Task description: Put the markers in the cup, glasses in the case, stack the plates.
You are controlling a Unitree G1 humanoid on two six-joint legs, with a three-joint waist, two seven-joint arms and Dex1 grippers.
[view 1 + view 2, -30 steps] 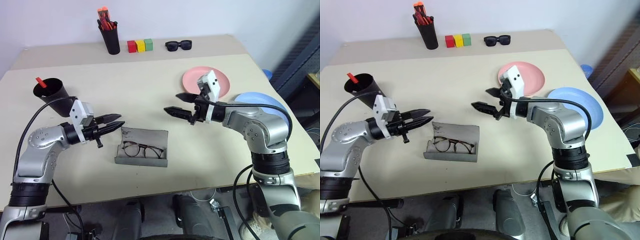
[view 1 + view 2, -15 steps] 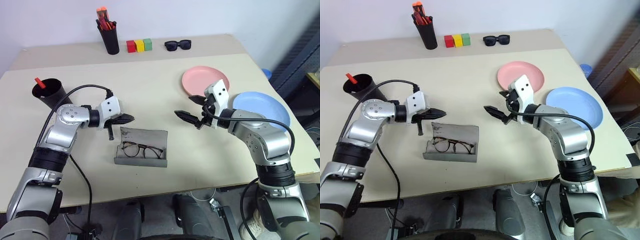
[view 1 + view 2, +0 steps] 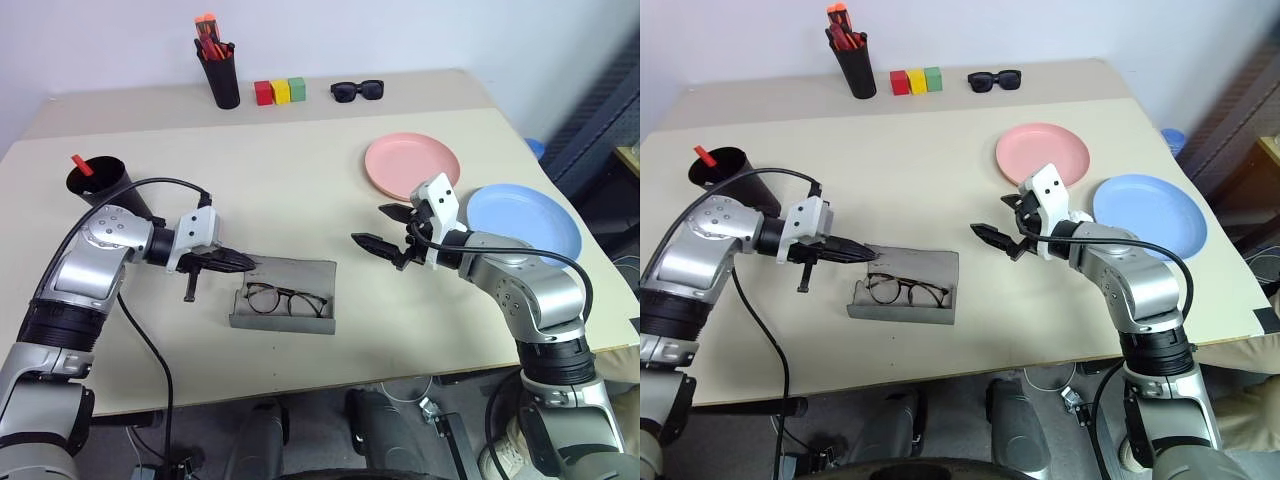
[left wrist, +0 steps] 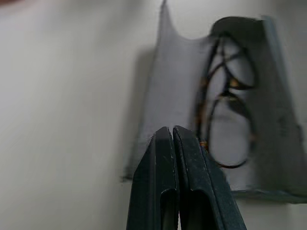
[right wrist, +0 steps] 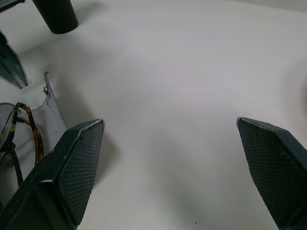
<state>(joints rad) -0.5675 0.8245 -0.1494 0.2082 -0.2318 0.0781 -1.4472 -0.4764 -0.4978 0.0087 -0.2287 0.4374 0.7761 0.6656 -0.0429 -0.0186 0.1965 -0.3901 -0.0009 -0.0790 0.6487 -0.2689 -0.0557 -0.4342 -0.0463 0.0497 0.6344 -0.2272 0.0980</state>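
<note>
Now the left gripper [image 3: 245, 263], fingers pressed together, hangs over the left end of the grey case [image 3: 285, 295], where the glasses [image 3: 287, 299] lie. Right gripper [image 3: 372, 226] stands wide apart to the right, empty.

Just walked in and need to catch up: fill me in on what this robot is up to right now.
The brown tortoiseshell glasses already lie inside the flat grey glasses case, whose flap is open. The left gripper, shut, points at the flap's near corner, seemingly about to push it closed. The right gripper hangs open above the table, holding nothing. The pink round plate and the light blue round plate lie side by side, not yet stacked. A red-capped marker stands in the wide black cup.
</note>
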